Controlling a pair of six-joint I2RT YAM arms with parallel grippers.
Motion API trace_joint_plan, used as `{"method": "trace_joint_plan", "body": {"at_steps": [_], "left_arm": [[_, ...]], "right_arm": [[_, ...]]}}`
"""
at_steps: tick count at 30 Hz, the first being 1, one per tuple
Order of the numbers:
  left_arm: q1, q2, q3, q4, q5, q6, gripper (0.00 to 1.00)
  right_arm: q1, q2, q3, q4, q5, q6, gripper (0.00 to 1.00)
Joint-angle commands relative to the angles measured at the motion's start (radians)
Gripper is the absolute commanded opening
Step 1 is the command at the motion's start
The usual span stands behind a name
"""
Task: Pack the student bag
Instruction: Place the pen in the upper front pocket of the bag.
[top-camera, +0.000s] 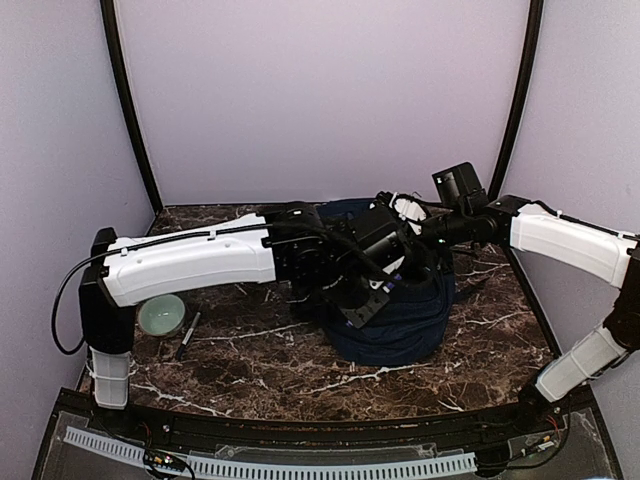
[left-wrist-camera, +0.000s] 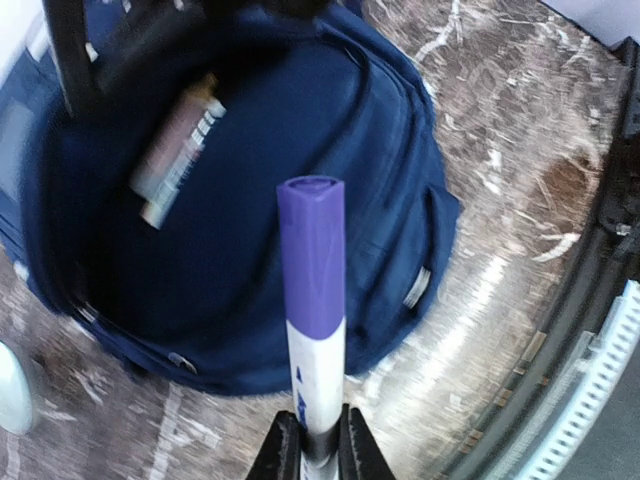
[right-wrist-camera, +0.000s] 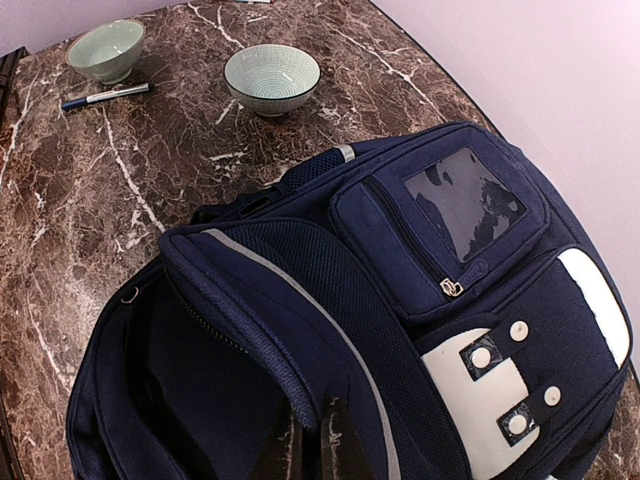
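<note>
Our left gripper (left-wrist-camera: 322, 448) is clamped on a purple-capped marker (left-wrist-camera: 312, 290) poised above the student bag (left-wrist-camera: 250, 250), which sits open on the marble table (top-camera: 250, 360). Our right gripper (right-wrist-camera: 322, 430) pinches the bag's rim. If that pinch slips, the mouth may sag and the marker could land beside the bag.

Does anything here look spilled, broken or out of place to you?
Nothing stands out. The student bag sits open on the table with no visible damage, a tube lying inside it. The left gripper holds a purple-capped marker over the opening. Two bowls and a pen rest beside the bag, nothing spilled.
</note>
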Motion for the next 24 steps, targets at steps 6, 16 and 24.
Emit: {"method": "trace_joint_plan", "body": {"at_steps": [6, 16, 24], "left_arm": [[0.006, 0.101, 0.029, 0.152, -0.374, 0.407, 0.0], [0.006, 0.169, -0.104, 0.564, -0.555, 0.847, 0.0], [0.009, 0.282, -0.102, 0.728, -0.632, 1.059, 0.0]], "right_arm": [[-0.017, -0.013, 0.002, 0.077, -0.038, 0.019, 0.0], [-0.024, -0.004, 0.0, 0.08, -0.06, 0.027, 0.0], [-0.027, -0.005, -0.003, 0.083, -0.068, 0.029, 0.0]]}}
